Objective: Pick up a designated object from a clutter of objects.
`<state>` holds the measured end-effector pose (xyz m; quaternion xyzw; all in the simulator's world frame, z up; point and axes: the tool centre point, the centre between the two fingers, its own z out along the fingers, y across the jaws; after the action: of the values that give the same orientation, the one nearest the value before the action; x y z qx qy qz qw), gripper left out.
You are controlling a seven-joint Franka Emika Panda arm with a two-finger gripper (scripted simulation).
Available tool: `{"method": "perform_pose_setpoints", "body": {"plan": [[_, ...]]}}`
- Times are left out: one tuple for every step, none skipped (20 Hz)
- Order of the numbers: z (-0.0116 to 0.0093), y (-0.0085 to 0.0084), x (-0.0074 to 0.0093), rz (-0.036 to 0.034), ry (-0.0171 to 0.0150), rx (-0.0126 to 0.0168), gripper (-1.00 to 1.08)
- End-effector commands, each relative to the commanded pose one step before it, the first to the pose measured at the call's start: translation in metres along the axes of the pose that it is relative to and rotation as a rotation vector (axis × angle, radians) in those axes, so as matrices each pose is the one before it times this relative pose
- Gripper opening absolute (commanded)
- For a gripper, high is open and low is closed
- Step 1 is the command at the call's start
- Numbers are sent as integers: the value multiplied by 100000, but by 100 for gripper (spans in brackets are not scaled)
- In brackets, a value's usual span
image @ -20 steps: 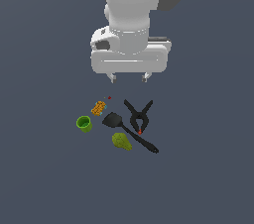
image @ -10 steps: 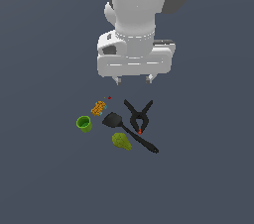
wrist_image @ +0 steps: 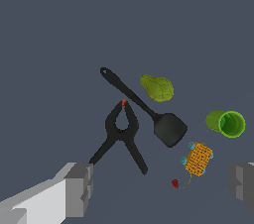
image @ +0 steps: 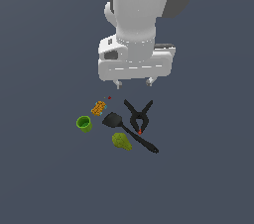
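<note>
The olive-green pear lies on the dark floor beside the black spatula; it also shows in the wrist view. Around it lie the green cup, the orange-yellow block and the black spring clamp with a red tip. My gripper hangs open and empty above the clutter, well clear of the pear. In the wrist view its two grey fingers stand wide apart, with the clamp, spatula, block and cup between and beyond them.
A tiny red piece on a thin cord lies next to the block. The floor is a plain dark grey surface with no edges in view.
The arm and gripper have shifted slightly toward the exterior view's right. The objects have not moved.
</note>
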<state>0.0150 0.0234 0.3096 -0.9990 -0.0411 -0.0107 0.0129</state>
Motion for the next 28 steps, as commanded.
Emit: {"method": "perform_pose_setpoints", "body": {"plan": [[699,236,430,-1804,-177,-270,100],[359,132,233,-974,-52,-147,100],[403,145,253,-1088,-61,-153,100],[449,158,273,-1207,-70,-160,100],[496,176,292,-1321,-78,-168,100],[545,197,308,-1435,-86,-174,100],[595,215,323,-1554,-94,-177,100],[648,233,335,-1675,-103,-177,100],[702,253,345,-1794,-111,-175,100],[758,272,352,-1916,-119,-170,100],[816,292,355,-2037,-125,-162,100],[875,311,355,-2159,-131,-150,100],[935,330,351,-2277,-136,-135,100],[964,335,332,-2318,-134,-114,100],[977,335,307,-2320,-128,-90,100],[990,333,282,-2323,-122,-67,100],[994,328,255,-2305,-113,-44,100],[959,310,220,-2199,-100,-22,100],[916,289,187,-2081,-87,-3,100],[872,268,158,-1961,-74,13,100],[826,247,132,-1841,-62,25,100],[779,227,110,-1722,-51,35,100],[730,207,90,-1602,-41,42,100],[680,188,72,-1482,-32,46,100],[629,168,59,-1364,-24,49,100],[576,152,45,-1242,-18,50,100],[524,133,36,-1125,-12,50,100],[470,118,27,-1004,-8,48,100]]}}
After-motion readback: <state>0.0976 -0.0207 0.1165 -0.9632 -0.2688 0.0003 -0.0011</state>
